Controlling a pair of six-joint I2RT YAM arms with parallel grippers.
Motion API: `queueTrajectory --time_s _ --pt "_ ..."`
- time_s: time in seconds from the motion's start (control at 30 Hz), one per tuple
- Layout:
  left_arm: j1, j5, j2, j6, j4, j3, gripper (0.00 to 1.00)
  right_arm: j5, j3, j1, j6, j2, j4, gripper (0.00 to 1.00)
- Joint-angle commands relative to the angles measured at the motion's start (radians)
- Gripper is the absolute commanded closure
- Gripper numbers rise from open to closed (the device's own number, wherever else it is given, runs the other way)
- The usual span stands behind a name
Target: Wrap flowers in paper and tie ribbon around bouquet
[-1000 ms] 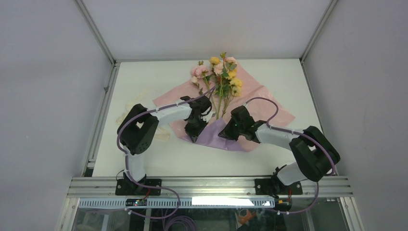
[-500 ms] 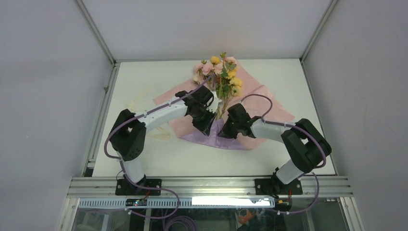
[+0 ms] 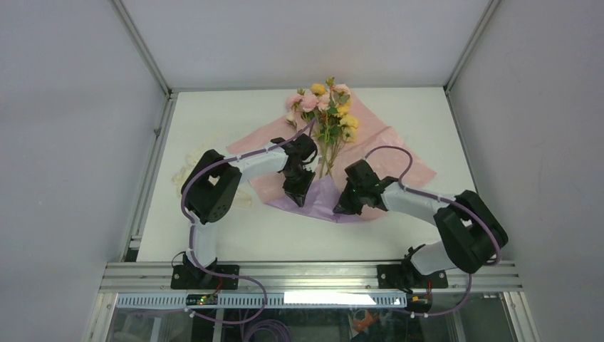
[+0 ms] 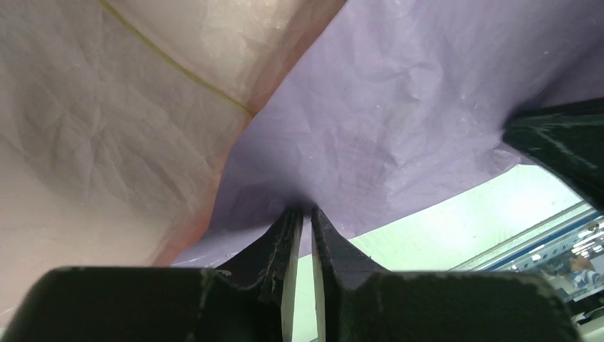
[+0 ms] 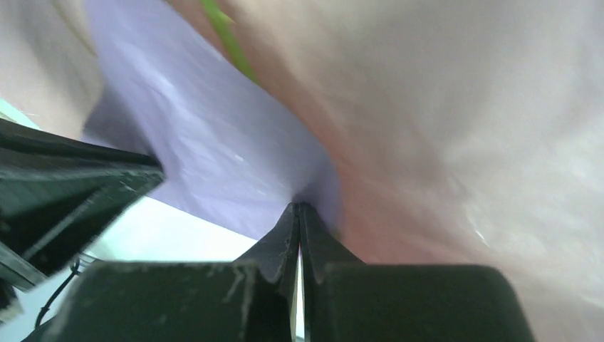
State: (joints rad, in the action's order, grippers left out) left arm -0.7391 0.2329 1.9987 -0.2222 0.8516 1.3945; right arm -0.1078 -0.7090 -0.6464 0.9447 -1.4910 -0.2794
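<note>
The cream ribbon [image 3: 185, 162] lies loose and untouched at the left side of the white table [image 3: 214, 114], well apart from the work. To its right, the left gripper [image 4: 303, 209] rests on the folded flap of the paper [image 3: 402, 162], its jaws almost together on the lilac underside. The sheet lies pink side up mid-table. The flowers [image 3: 329, 114] lie along it, blooms at the far end and thin stems running near toward the folded flap. On the right, the right gripper [image 5: 298, 206] is shut empty and presses on the same flap near the fold, with a green stem visible just beyond its tips.

The step in hand appears to be pressing the first fold flat, the near corner already lying over the stem ends. To do it well, both grippers would likely press and smooth along the fold, low on the table. That would crease the thin, crinkly sheet without tearing it, and keep the flap flat over the stems rather than dragging them sideways. The left pinch looks the slighter of the two and may slip. Wrapping looks barely begun, and the tying is not yet started.
</note>
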Motion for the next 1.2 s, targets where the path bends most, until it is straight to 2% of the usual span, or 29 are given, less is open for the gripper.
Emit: queueTrajectory --time_s 0.0,0.13,0.23,0.37,0.5,0.53,0.6,0.67,0.7,0.8,0.87,0.97,1.07,1.17 --pt "-0.004 -0.067 -0.005 -0.021 0.003 -0.007 0.85 0.073 0.137 0.049 0.083 0.159 -0.163 1.0" --pt "-0.005 -0.066 -0.015 -0.019 0.004 -0.018 0.85 0.144 0.177 0.152 0.094 0.297 -0.331 0.99" --pt "-0.004 -0.061 -0.022 -0.022 0.0 -0.021 0.85 0.282 0.078 0.162 0.111 0.386 -0.515 0.95" --pt "-0.005 -0.055 -0.027 -0.028 -0.004 -0.025 0.85 0.326 -0.035 0.109 0.231 0.436 -0.614 0.76" --pt "-0.005 -0.047 -0.033 -0.031 -0.007 -0.022 0.84 0.367 -0.084 -0.068 0.407 0.376 -0.568 0.52" --pt "-0.004 -0.044 -0.034 -0.031 -0.008 -0.019 0.84 0.371 -0.086 -0.076 0.407 0.355 -0.533 0.5" --pt "-0.005 -0.043 -0.037 -0.032 -0.008 -0.022 0.84 0.406 -0.113 -0.054 0.323 0.302 -0.46 0.53" --pt "-0.005 -0.042 -0.04 -0.034 -0.008 -0.028 0.84 0.367 -0.175 0.021 0.177 0.206 -0.385 0.64" --pt "-0.004 -0.044 -0.04 -0.034 -0.008 -0.03 0.84 0.343 -0.223 0.062 0.113 0.121 -0.377 0.66" --pt "-0.005 -0.049 -0.039 -0.034 -0.011 -0.035 0.84 0.161 -0.386 0.141 -0.096 -0.104 -0.313 0.59" --pt "-0.004 -0.054 -0.042 -0.031 -0.01 -0.036 0.84 0.146 -0.578 0.115 -0.26 -0.229 -0.343 0.56" --pt "-0.005 -0.065 -0.051 -0.026 -0.015 -0.04 0.83 0.193 -0.807 0.084 -0.422 -0.385 -0.436 0.56" --pt "-0.004 -0.072 -0.056 -0.024 -0.016 -0.042 0.83 0.234 -0.974 0.084 -0.484 -0.52 -0.552 0.63" --pt "-0.004 -0.075 -0.058 -0.022 -0.016 -0.042 0.83 0.268 -1.04 0.08 -0.512 -0.585 -0.619 0.66"
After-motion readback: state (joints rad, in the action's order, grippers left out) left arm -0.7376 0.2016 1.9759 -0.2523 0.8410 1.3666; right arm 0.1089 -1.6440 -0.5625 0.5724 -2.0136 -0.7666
